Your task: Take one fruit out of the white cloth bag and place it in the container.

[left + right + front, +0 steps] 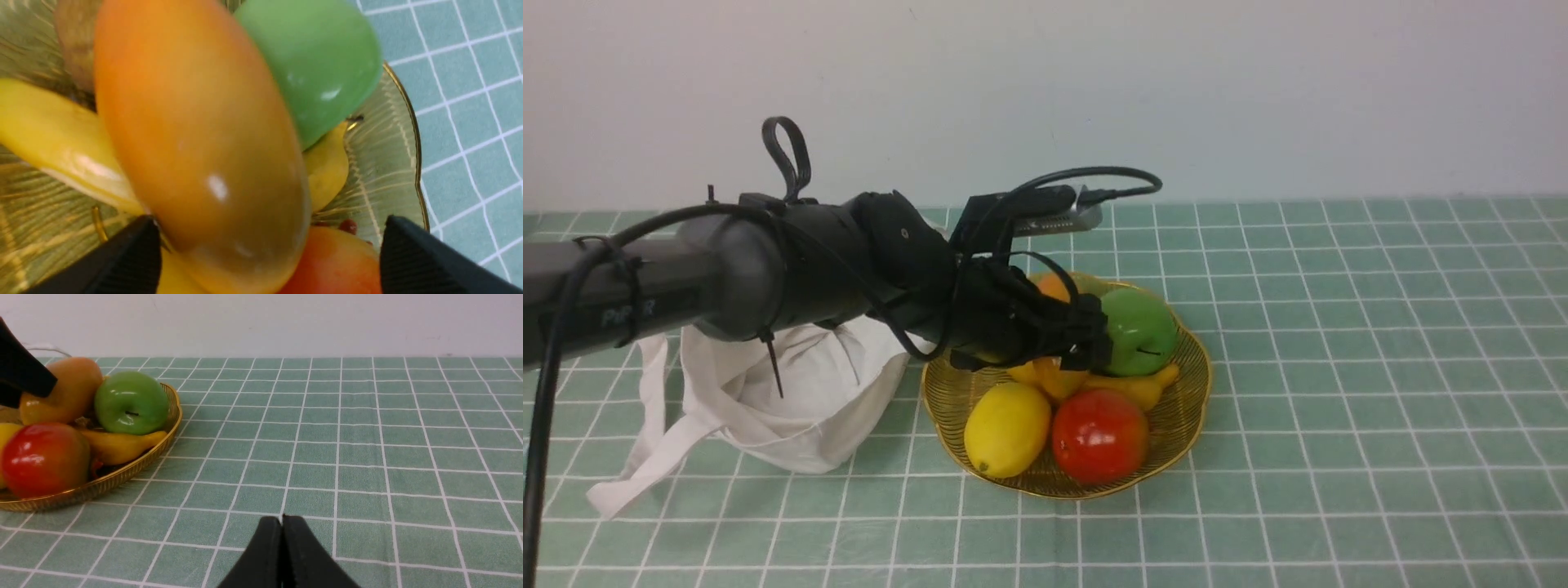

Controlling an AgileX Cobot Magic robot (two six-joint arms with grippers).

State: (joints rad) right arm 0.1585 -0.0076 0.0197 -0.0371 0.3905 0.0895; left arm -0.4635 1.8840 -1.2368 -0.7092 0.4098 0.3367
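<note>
surface: green checked tablecloth (1339, 367), plain white wall (1258, 82) at 12 o'clock
container (1188, 408): mid-table, already crowded; green apple (1137, 331) at 1 o'clock in it, lemon (1006, 429) at 7, round red fruit (1099, 435) at 5, banana (1131, 388) underneath at 3
fruit (196, 134): in the container centre, perched on the banana, leaning on the green apple; not on the wire floor
left gripper (267, 222): over the container, jaws spread wide, fruit between them; one finger right against the fruit's side, the other well apart
right gripper (282, 526): fingers pressed together, empty, parked over bare cloth at 3 o'clock of the container
white cloth bag (800, 392): slumped just beside the container at 9 o'clock, under the left arm
risk 1: the fruit is glossy and rounded on a pile; the near finger probably drags or tips it on the way out
risk 2: if it rolls, the shallow rim likely won't stop it
risk 3: a sideways retreat toward 9 o'clock can catch the bag or its straps
room: open straight up; cloth wide and bare from 3 to 5 o'clock; 9 o'clock blocked by bag
suggest: lift vertically first, then swing away
</note>
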